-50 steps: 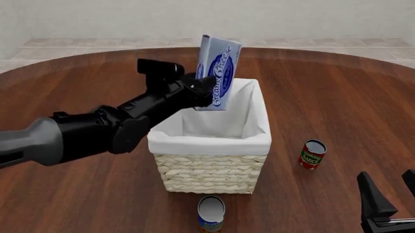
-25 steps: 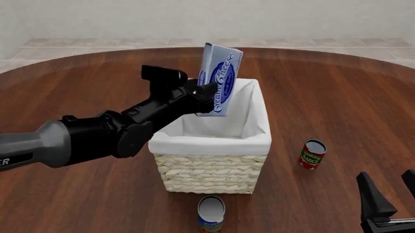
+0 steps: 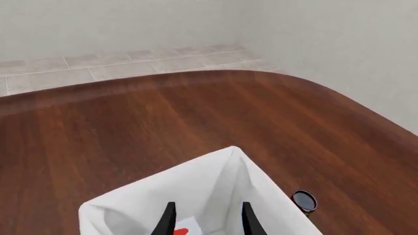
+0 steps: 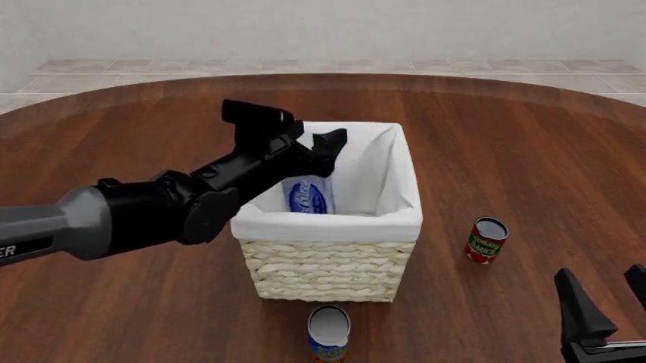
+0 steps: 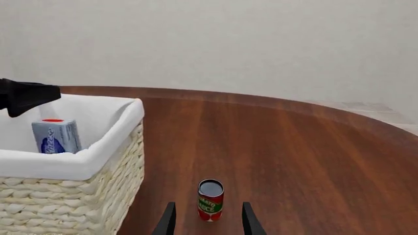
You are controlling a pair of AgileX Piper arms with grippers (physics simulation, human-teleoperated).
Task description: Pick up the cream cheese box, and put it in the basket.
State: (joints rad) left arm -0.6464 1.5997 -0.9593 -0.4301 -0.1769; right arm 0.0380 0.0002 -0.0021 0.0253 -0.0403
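Observation:
The cream cheese box stands inside the basket, leaning toward the lining's far left side, with nothing holding it. From the right wrist view the box shows upright behind the basket's rim, red spot on top. My left gripper hovers open just above the basket's far left part. In its own view its fingers straddle the white lining, and a bit of the box's red spot peeks in at the frame edge. My right gripper is open, low at the near right.
A red can stands on the table right of the basket, straight ahead of the right gripper as the red can. A blue-orange can stands just in front of the basket. The round wooden table spreads around them.
The left gripper has opened and let the cream cheese box go; the box dropped from above the rim down into the basket. The right arm has not moved.

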